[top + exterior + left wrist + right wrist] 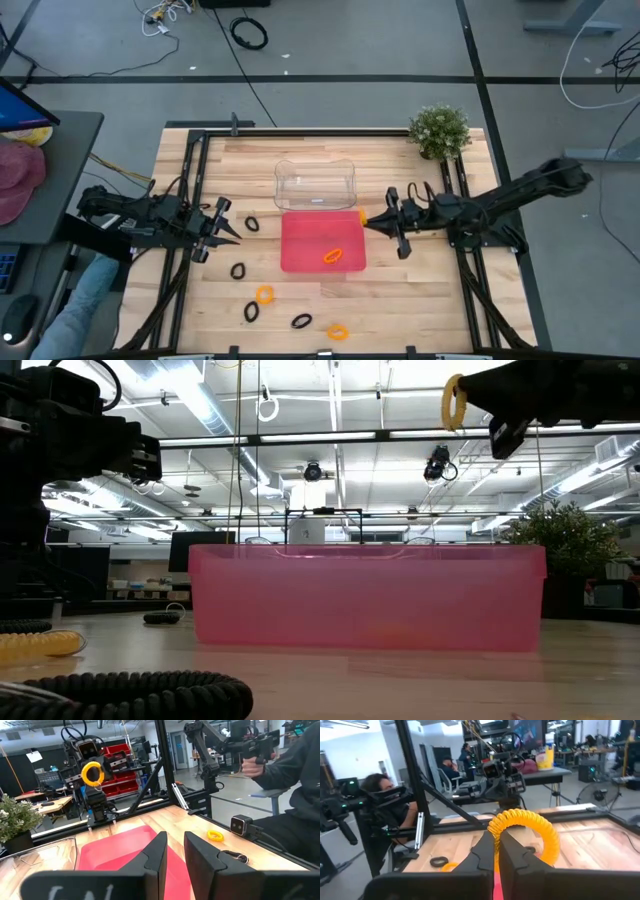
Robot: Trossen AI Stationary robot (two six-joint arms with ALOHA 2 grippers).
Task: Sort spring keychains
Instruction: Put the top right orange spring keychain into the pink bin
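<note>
Surface: a wooden table (400, 290) is filling the middle of the high view, grey floor around it.
Right gripper (366, 220): hanging at the red tray's (300, 245) right edge, centre-right of frame, its fingers pinching an orange spring keychain (524, 831).
Left gripper (232, 228): waiting at centre-left, its fingers sitting slightly apart, holding nothing.
In the tray: one orange keychain (333, 256) is lying at lower right.
Clear bin (315, 185): standing just above the tray.
Loose keychains: black and orange ones are lying along the lower table.
Plant (440, 131): sitting at upper right.
</note>
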